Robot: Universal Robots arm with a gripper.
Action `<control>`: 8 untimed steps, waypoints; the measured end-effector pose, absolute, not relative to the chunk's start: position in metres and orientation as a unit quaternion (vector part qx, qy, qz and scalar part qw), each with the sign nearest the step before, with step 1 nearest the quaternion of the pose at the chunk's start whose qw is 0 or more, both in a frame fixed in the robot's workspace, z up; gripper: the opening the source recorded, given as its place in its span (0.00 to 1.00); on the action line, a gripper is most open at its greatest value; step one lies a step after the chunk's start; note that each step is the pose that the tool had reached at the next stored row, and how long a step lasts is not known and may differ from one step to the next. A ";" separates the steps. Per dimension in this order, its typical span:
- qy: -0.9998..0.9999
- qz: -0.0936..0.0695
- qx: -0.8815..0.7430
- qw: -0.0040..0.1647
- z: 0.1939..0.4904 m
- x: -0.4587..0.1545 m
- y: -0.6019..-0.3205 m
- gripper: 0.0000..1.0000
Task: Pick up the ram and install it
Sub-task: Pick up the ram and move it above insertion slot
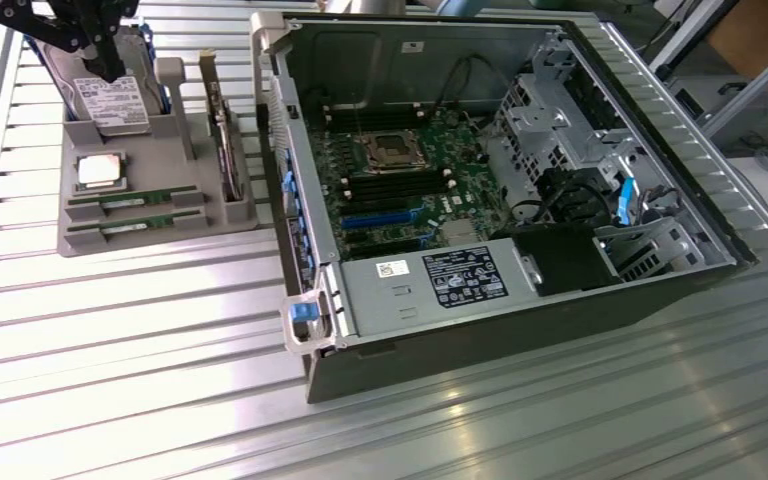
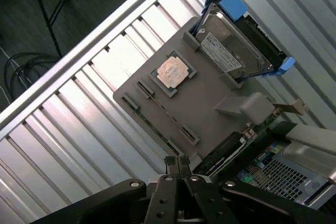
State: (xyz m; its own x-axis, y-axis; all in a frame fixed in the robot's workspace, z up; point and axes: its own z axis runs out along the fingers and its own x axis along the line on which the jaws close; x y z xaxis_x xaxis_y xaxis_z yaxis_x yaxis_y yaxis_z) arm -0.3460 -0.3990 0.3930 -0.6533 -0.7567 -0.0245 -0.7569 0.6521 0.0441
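Observation:
Two green ram sticks (image 1: 137,198) (image 1: 137,222) stand on edge in slots at the front of a grey holder (image 1: 157,150) on the exterior view's left. The wrist view sees them from above as thin lines, one ram stick (image 2: 167,115) further in and the other (image 2: 151,128) along the holder's (image 2: 210,98) edge. My gripper (image 1: 116,73) hangs high over the holder's front, where the sticks are, away from the hard drive (image 1: 111,100). Its fingers (image 2: 177,162) are shut together with nothing between them.
The holder also carries a square silver processor (image 1: 101,170) (image 2: 170,72), a hard drive (image 2: 226,51) with blue rails and an upright card (image 1: 228,140). An open computer case (image 1: 491,160) lies to the right, its motherboard (image 1: 398,190) and black memory slots exposed. Everything rests on a ribbed metal table (image 1: 131,340).

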 end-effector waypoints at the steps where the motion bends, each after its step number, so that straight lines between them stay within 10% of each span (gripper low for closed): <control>1: 0.903 0.025 -0.429 0.002 0.393 -0.346 -0.399 0.10; 8: 0.876 0.025 -0.482 0.000 0.393 -0.346 -0.399 0.10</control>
State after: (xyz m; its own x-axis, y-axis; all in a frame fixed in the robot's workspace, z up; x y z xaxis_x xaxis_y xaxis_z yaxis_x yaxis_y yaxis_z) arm -0.3460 -0.3990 0.3930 -0.5358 -0.8440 -0.0244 -0.8440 0.5345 0.0441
